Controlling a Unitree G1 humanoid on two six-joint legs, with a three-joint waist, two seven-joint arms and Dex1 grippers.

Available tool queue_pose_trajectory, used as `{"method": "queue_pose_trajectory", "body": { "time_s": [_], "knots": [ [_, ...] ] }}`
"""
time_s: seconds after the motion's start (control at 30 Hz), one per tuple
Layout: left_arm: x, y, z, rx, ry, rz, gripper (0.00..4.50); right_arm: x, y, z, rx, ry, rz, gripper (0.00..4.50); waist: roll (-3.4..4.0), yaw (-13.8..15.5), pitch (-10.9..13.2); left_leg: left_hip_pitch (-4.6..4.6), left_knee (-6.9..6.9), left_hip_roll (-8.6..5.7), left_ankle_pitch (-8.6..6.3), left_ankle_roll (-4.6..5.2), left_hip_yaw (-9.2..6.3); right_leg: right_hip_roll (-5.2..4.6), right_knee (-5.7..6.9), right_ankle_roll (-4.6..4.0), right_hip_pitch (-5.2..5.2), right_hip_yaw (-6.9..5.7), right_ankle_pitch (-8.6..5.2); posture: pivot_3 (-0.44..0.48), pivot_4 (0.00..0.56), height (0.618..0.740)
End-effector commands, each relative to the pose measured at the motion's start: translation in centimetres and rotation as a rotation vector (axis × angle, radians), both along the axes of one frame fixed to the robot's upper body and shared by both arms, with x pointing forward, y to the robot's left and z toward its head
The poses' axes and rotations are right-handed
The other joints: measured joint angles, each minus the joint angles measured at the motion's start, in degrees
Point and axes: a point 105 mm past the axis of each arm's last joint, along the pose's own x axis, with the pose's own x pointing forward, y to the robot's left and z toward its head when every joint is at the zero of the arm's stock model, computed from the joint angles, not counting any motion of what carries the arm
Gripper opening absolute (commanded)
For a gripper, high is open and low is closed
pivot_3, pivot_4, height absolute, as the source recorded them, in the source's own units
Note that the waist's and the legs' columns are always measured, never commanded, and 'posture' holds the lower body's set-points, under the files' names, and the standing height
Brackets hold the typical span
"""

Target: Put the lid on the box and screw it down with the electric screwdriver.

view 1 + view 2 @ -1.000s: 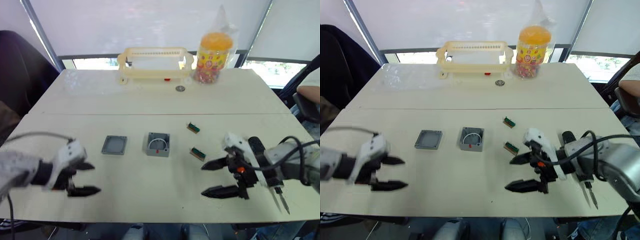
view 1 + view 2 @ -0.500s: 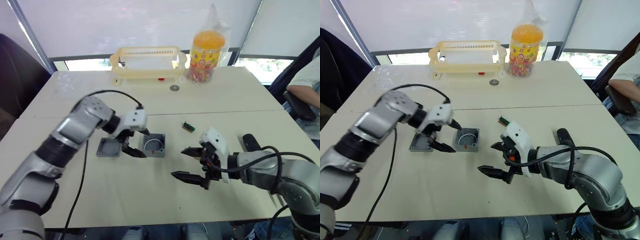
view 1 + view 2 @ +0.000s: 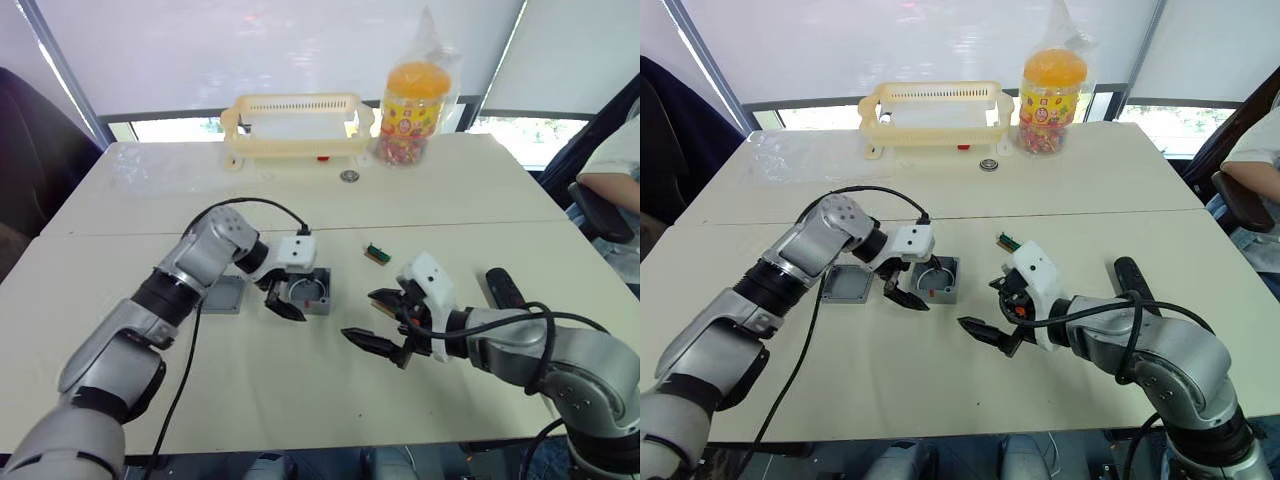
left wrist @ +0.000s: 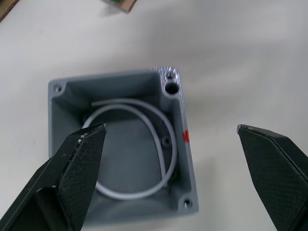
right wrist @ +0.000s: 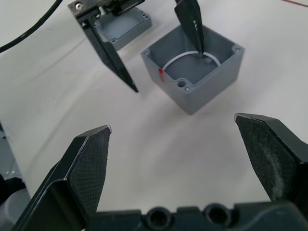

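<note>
The grey box (image 3: 311, 291) stands open-topped in the middle of the table, with a white wire loop inside and a red mark on its rim. My left gripper (image 3: 290, 300) is open over it: one finger hangs inside the box (image 5: 192, 79), the other outside its wall. Just to the left, the flat grey lid (image 3: 222, 295) lies on the table. My right gripper (image 3: 360, 313) is open, low over the table to the right of the box and holding nothing. The black end of the electric screwdriver (image 3: 499, 286) lies behind my right forearm, which hides the rest.
A cream basket (image 3: 295, 125) and a jar of sweets in a plastic bag (image 3: 412, 100) stand at the far edge. A small metal disc (image 3: 348, 175) lies before them. A small green part (image 3: 377, 253) lies right of the box. A person's arm (image 3: 622, 165) shows at the right edge.
My left gripper has swung in from the table's left front, past the lid, to over the box. My right gripper has moved left toward the box. The camera has shifted.
</note>
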Motion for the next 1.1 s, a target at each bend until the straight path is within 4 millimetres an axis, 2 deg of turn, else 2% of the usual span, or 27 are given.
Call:
{"method": "queue_pose_trajectory", "body": {
  "time_s": [0.03, 0.13, 0.27, 0.47, 0.63, 0.9, 1.1],
  "knots": [
    [0.1, -0.4, 0.6, 0.0, -0.028, 0.0, 3.68, 0.2, 0.3, 0.8, 0.021, -0.051, -0.001, 4.5, 0.0, -0.03, 0.0, 0.0, 0.0, 0.0, 0.0, 0.0, 0.0, 0.0, 0.0, 0.0, 0.0, 0.0, 0.0, 0.0, 0.15, 0.74],
    [0.0, -0.5, -0.4, 0.025, -0.034, 0.001, 2.13, 0.4, 0.2, 0.9, 0.024, -0.061, -0.01, 4.5, 0.0, -0.05, 0.0, 0.01, 0.0, 0.0, 0.0, 0.0, -0.01, 0.01, 0.02, 0.0, 0.0, 0.0, 0.0, 0.0, 0.15, 0.74],
    [-0.1, -0.7, -0.6, 0.009, -0.03, 0.022, 0.04, 0.6, 0.0, 1.0, 0.023, -0.069, -0.022, 4.5, 0.0, 0.03, 0.0, 0.02, 0.0, 0.0, 0.0, 0.0, -0.01, 0.01, 0.02, 0.0, 0.0, 0.0, 0.0, 0.0, 0.15, 0.74],
    [-0.7, -1.1, -0.3, -0.029, 0.012, 0.076, 0.04, 0.8, -0.3, 1.4, 0.02, -0.077, -0.032, 4.5, 0.0, 0.02, -0.01, 0.02, 0.05, 0.01, 0.0, 0.0, -0.05, 0.01, 0.05, 0.01, 0.03, 0.0, -0.01, 0.0, 0.15, 0.74],
    [-2.0, -1.3, -0.2, -0.037, 0.064, 0.14, 0.04, 1.0, -0.3, 2.0, 0.018, -0.085, -0.033, 4.5, 0.0, -0.1, -0.01, 0.03, 0.05, 0.02, 0.0, 0.0, -0.06, 0.02, 0.06, 0.01, 0.03, 0.0, -0.01, 0.0, 0.15, 0.74],
    [-4.8, -2.0, -1.4, -0.044, 0.111, 0.181, 0.04, 0.8, -0.2, 2.2, 0.016, -0.071, -0.016, 4.5, 0.01, -0.03, -0.02, 0.04, 0.05, 0.05, 0.0, 0.0, -0.08, 0.02, 0.07, 0.01, 0.03, 0.0, -0.01, 0.0, 0.15, 0.74],
    [-5.4, -1.7, -2.1, -0.034, 0.12, 0.188, 0.04, 0.7, -0.2, 2.0, 0.002, -0.055, -0.001, 4.5, 0.02, -0.01, -0.02, 0.05, 0.05, 0.04, 0.01, -0.01, -0.09, 0.02, 0.07, 0.01, 0.04, 0.0, -0.01, 0.0, 0.15, 0.74]
  ]
}}
